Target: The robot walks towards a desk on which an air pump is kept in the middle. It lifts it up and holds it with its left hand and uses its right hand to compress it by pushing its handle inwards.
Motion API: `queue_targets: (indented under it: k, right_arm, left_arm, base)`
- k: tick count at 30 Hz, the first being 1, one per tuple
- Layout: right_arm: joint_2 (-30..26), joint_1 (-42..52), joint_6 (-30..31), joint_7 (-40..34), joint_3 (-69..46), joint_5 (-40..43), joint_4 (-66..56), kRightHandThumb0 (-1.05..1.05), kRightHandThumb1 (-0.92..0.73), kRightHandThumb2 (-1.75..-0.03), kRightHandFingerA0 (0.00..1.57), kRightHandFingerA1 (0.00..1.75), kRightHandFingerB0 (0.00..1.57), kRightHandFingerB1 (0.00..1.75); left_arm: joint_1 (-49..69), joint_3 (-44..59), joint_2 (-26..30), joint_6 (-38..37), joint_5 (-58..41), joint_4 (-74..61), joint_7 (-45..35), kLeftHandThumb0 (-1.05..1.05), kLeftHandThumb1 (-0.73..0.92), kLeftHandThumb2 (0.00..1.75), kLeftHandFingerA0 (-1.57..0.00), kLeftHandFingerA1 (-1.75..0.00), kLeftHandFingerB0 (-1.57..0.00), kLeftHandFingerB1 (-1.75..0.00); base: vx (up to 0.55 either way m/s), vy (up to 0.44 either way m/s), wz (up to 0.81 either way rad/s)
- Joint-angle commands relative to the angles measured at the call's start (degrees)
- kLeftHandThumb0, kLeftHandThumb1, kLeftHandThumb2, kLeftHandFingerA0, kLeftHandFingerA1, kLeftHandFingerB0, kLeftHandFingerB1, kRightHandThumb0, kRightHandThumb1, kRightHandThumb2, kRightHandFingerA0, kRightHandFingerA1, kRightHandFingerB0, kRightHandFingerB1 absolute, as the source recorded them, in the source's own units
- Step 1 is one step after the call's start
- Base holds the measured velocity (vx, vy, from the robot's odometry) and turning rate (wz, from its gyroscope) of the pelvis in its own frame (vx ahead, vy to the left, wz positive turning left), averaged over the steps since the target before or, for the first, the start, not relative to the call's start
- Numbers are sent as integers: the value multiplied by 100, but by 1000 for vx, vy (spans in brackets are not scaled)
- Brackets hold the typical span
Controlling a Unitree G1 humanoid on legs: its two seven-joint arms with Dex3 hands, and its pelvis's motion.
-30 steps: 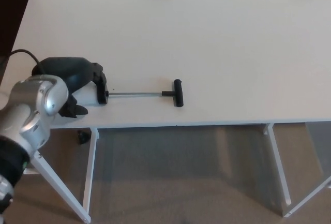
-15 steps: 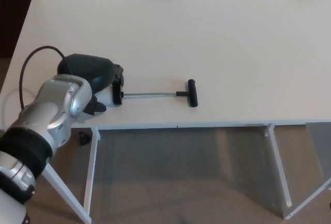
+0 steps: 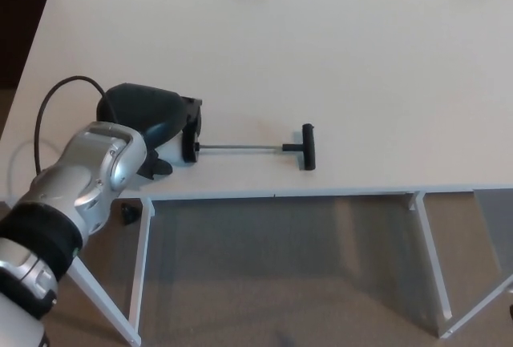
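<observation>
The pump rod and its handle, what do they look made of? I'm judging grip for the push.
The pump rod looks like bare metal: thin, grey, with a faint shine. The handle looks like matte black plastic or rubber, which one is unclear; it shows no gloss.

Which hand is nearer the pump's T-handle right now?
Left. The left hand is wrapped on the pump body, a rod's length left of the T-handle. The right hand is not in view.

White desk (image 3: pixel 337 50) carries an air pump (image 3: pixel 240 145) lying near its front edge
</observation>
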Motion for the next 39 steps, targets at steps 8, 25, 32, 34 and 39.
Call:
queue_targets:
  k: [8,25,32,34,39]
  right_arm:
    - [230,1168,175,214,77,258,-2499,-42,-56,-59,80,46,63,43]
    - [1560,5394,-3424,370,58,1191,-7139,-44,-70,-62,77,43,65,41]
    - [1750,4596,-3541,-53,-497,808,-8997,-60,-80,-65,27,29,29,30]
    - [1623,3747,-2765,-262,-391,509,-9489,-34,-55,-108,0,49,0,48]
    - [1265,2114,-1495,-402,-296,-89,-9466,-71,-67,-102,4,31,3,30]
  left_arm:
    - [122,553,334,-624,-157,-769,407,-14,77,57,-61,-175,-43,-156]
    - [352,737,1041,-878,-61,-1852,26,-11,78,56,-66,-173,-59,-132]
    - [236,649,1070,-728,9,-2034,-291,-16,82,61,-69,-166,-69,-89]
    - [242,639,1083,-765,4,-2131,-320,-26,67,69,-92,-155,-81,-62]
    - [156,536,1180,-1004,158,-2156,-177,-19,71,59,-72,-168,-79,-76]
  base:
    - [0,0,0]
    - [0,0,0]
    - [0,0,0]
    - [0,0,0]
    - [0,0,0]
